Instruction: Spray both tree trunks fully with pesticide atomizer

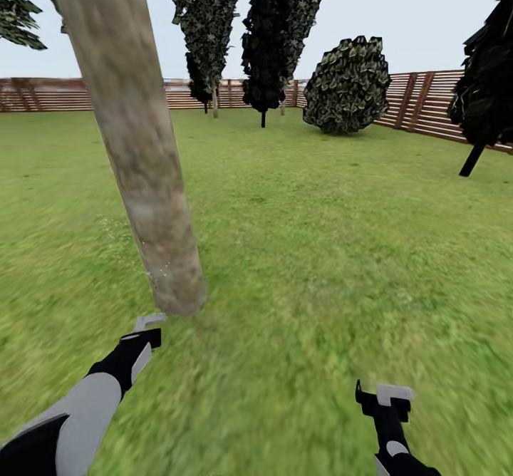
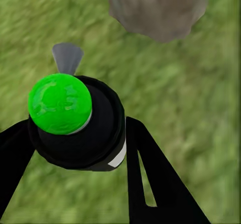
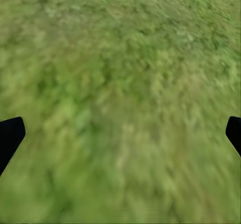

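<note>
A thick mottled grey-tan tree trunk (image 1: 135,162) rises from the grass floor (image 1: 306,262) just ahead on the left, and its foot (image 2: 158,8) also appears in the left wrist view. A few white pesticide specks (image 1: 162,271) dot its lower bark. My left gripper (image 1: 146,330) is shut on the pesticide atomizer (image 2: 75,128), a black body with a bright green cap (image 2: 59,102) and a grey nozzle (image 2: 67,57) pointing toward the trunk's foot. My right gripper (image 1: 385,396) hangs open over bare grass, its black fingertips (image 3: 10,136) wide apart.
A brown slat fence (image 1: 427,102) rings the lawn at the back. Dark leafy trees (image 1: 274,34) and a round bush (image 1: 348,85) stand far off near it, and another dark tree (image 1: 488,84) is at the right edge. Open grass lies ahead and to the right.
</note>
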{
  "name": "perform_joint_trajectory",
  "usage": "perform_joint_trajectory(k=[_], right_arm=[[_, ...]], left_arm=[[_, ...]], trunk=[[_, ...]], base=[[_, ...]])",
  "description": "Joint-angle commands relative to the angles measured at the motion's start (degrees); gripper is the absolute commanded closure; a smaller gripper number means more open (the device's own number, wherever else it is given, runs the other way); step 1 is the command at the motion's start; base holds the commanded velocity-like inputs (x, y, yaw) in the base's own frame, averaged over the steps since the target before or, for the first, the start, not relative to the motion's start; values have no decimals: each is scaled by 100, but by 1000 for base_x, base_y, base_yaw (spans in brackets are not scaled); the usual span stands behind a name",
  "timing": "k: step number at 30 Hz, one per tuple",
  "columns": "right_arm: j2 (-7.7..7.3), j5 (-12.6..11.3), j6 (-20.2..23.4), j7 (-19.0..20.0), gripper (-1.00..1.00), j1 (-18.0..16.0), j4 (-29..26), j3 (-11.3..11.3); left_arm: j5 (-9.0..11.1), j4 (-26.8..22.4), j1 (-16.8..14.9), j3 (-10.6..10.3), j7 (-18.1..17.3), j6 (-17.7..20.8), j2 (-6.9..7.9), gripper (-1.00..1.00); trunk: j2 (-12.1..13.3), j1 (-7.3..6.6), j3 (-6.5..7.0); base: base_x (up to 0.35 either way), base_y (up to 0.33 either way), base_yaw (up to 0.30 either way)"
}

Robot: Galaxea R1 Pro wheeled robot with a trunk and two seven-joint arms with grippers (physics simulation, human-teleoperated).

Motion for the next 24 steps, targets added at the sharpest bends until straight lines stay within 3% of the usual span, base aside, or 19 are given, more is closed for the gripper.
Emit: perform_joint_trajectory(k=[1, 5, 9, 10, 13, 16, 17, 19, 20, 21, 24], right_arm=[[0, 1, 0, 0, -100, 0, 0, 1], [0, 1, 0, 0, -100, 1, 0, 1], [-5, 1, 0, 0, -100, 1, 0, 1], [-7, 1, 0, 0, -100, 0, 0, 1], [-8, 1, 0, -1, -100, 1, 0, 1], [-9, 1, 0, 0, -100, 2, 0, 1], [-9, 1, 0, 0, -100, 1, 0, 1], [-9, 1, 0, 0, -100, 1, 0, 1], [-9, 1, 0, -1, -100, 1, 0, 1], [-9, 1, 0, -1, -100, 0, 0, 1], [-9, 1, 0, 0, -100, 0, 0, 1]], left_arm=[[-4, -86, -178, -18, -4, 106, -37, 100], [-2, -132, -662, -29, -29, 518, -72, 100], [-2, -135, -974, -35, -58, 599, -97, 100], [-6, -135, -1024, -39, -62, 643, -46, 100], [-8, -143, -1091, -35, -71, 752, 345, 100], [-11, -141, -1113, -43, -101, 762, 531, 100], [-19, -138, -1115, -86, -223, 764, 512, 100], [-47, -136, -1117, -365, -562, 776, 479, 100], [-52, -137, -1117, -565, -727, 785, 426, 100], [-61, -140, -1118, -732, -846, 798, 276, 100], [-70, -194, -1132, -845, -929, 969, 99, 100]], trunk=[[0, 0, -1], [0, 0, -1], [0, 0, -1], [0, 0, -1], [0, 0, -1], [0, 0, -1], [0, 0, -1], [0, 0, -1], [0, 0, -1], [0, 0, -1], [0, 0, -1]], base=[[0, 0, 227], [0, 0, 64], [0, 0, 4], [0, 0, 0], [0, 0, 0], [0, 0, 0], [0, 0, 0], [0, 0, 0], [0, 0, 0], [0, 0, 0], [0, 0, 0]])
